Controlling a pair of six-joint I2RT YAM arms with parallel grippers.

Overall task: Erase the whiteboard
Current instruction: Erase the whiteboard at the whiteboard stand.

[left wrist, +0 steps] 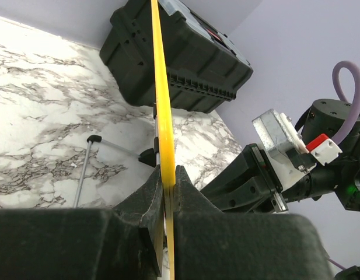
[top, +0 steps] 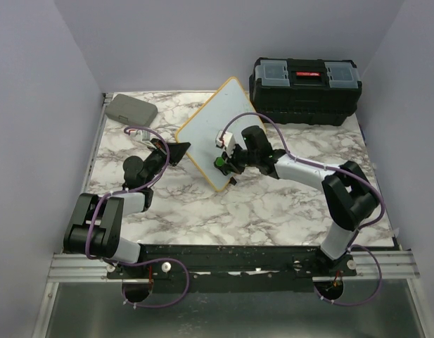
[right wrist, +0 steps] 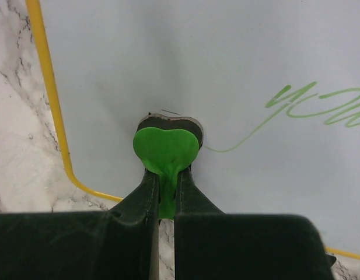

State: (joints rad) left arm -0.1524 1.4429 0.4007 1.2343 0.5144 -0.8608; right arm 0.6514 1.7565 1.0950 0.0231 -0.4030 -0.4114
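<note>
Yellow-framed whiteboard (top: 206, 134) edge sits clamped in our left gripper (left wrist: 168, 189); our right gripper (right wrist: 165, 189) pinches a green eraser (right wrist: 165, 149) against the board, beside green handwriting (right wrist: 320, 105).

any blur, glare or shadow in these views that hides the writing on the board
Top external: even light, no glare, but the whiteboard is too small to show writing. Left wrist: the whiteboard is edge-on, a yellow line; the left gripper is dark and soft near the lens. Right wrist: the green writing is sharp; a soft shadow rings the eraser in the right gripper.
</note>
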